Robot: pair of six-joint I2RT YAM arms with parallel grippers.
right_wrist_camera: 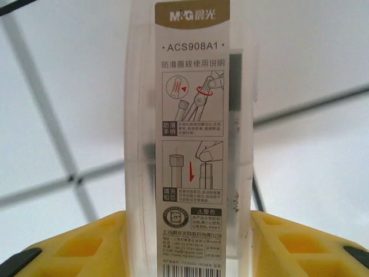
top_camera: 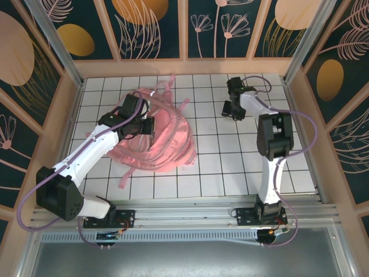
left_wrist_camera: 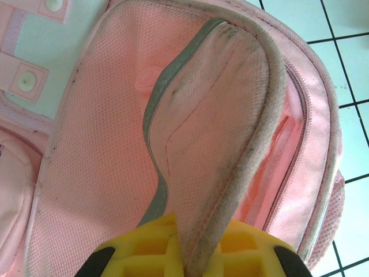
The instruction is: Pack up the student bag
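Observation:
The pink student bag (top_camera: 167,141) lies on the white tiled table left of centre, its straps trailing toward the back. My left gripper (top_camera: 144,126) is over the bag's left part. In the left wrist view it (left_wrist_camera: 199,254) is shut on the grey-piped edge of the bag's flap (left_wrist_camera: 230,115), which is lifted so the pink mesh lining (left_wrist_camera: 98,150) shows. My right gripper (top_camera: 233,108) is over the tiles at the back right. It (right_wrist_camera: 190,248) is shut on a clear plastic case with a printed M&G label (right_wrist_camera: 193,133), held upright between the yellow fingers (right_wrist_camera: 300,248).
Patterned walls with wooden frames (top_camera: 184,66) close in the table on three sides. A metal rail (top_camera: 190,210) carrying both arm bases runs along the near edge. Bare tiles (top_camera: 219,167) lie between the bag and the right arm.

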